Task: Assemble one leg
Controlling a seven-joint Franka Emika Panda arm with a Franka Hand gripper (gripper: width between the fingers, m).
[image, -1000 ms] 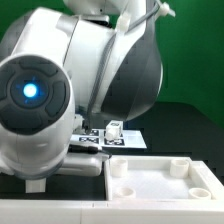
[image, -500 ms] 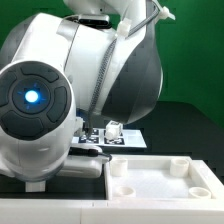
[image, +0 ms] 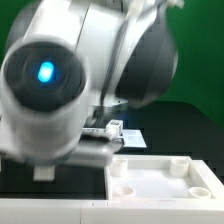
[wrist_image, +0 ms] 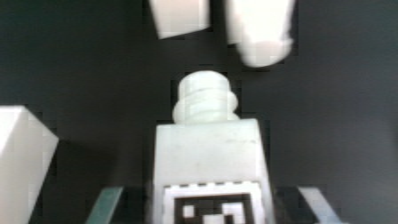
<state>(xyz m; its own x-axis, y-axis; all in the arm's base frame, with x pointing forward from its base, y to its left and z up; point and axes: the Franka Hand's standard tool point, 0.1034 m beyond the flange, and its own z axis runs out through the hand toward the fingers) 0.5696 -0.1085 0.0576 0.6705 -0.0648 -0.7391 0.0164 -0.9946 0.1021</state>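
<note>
The big white arm (image: 70, 90) has turned. Its blue light (image: 45, 72) sits higher now and more toward the exterior view's right than a moment ago, and the arm looks blurry, so we think it is moving. The white panel (image: 160, 178) on the worktop (image: 190, 115) has not moved, and neither has the small white block (image: 115, 127) behind it. We think the arm has picked up a leg, so the job is under way.

In the wrist view, the leg (wrist_image: 210, 140) lies right between the two sides of the gripper (wrist_image: 214, 208). Its screw end points away from the gripper, and its square tag (wrist_image: 214, 205) faces the camera. The gripper is closed on the leg, so we think it is holding it. Two more white pieces (wrist_image: 263, 30) lie farther off, past the screw end.
</note>
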